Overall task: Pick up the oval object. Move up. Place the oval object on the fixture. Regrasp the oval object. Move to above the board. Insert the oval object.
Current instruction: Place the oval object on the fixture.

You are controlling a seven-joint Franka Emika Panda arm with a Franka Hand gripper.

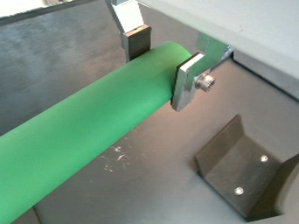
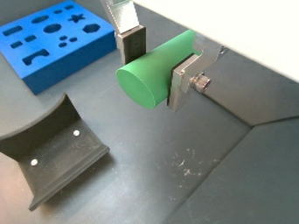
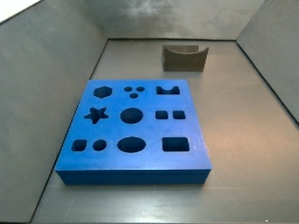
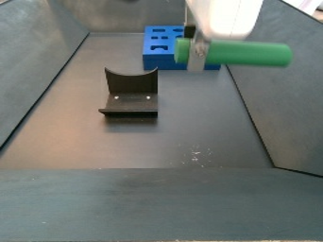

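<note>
**Green Rod Clamped Near One End, Lifted Clear of the Floor**

While the oval object (image 4: 240,53) hangs in the air, the gripper (image 2: 156,70) is clamped on it, its silver fingers (image 1: 190,81) pressing the rod's flanks. Both wrist views show the grasp sitting close to one rounded end, so most of the rod's length sticks out to one side of the claw; in a side view it juts sideways as a long green overhang, level and well above the floor.

Judging by its look, the rod is stiff and probably light, likely moulded or printed plastic, and in no way fragile. Its skin is smooth and its section curved, so flat pads bear on only a narrow strip, and it seems apt to twist or slip. Held this far off-centre, the overhang would lever against the pads on any contact. A hold nearer the middle, or along the axis from the end, looks steadier for insertion, which is presumably why a regrasp comes next.

Below the claw and off to one side, the fixture (image 4: 128,93) stands on the dark floor, its curved notch open upward and empty. Beyond the claw lies the blue board (image 3: 135,131), its cut-outs all unfilled. Neither touches the rod.
</note>
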